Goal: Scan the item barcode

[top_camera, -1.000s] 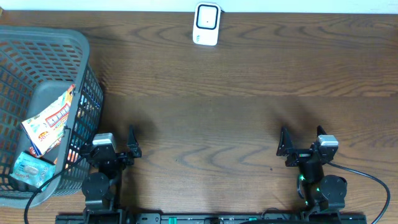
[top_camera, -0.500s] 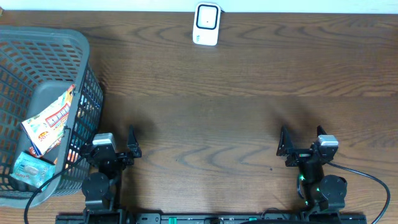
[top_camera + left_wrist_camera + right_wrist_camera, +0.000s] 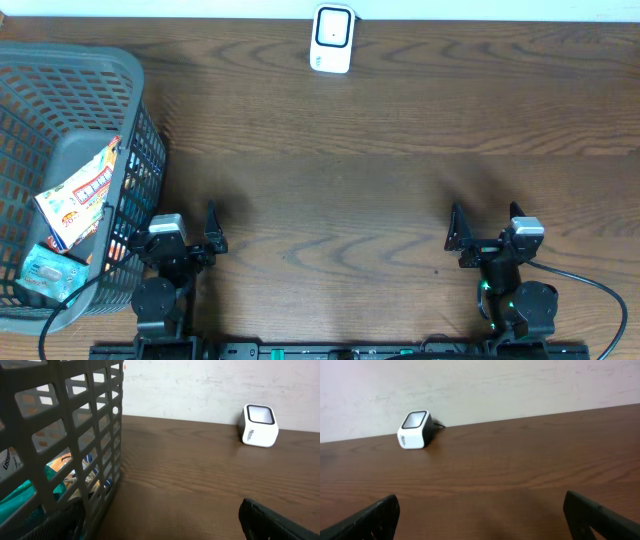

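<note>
1. The jaws of the left arm (image 3: 168, 248) stand wide and hold nothing, just as a second ago; the arm sits just beside the basket (image 3: 138, 100).
2. The jaws of the right arm (image 3: 505, 250) are also wide and empty, unmoved, well apart from the basket.
3. Inside the basket lie a red-and-white packet (image 3: 82, 192) and a teal packet (image 3: 48, 270), both where they were.
4. The scanner (image 3: 332, 38) stands on the counter (image 3: 360, 170), well apart from the basket, unshifted.

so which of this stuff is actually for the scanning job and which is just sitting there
For the job: white barcode scanner; orange-and-white packet and teal packet, both inside the grey basket.
Just there: wooden table; pale wall behind it.
</note>
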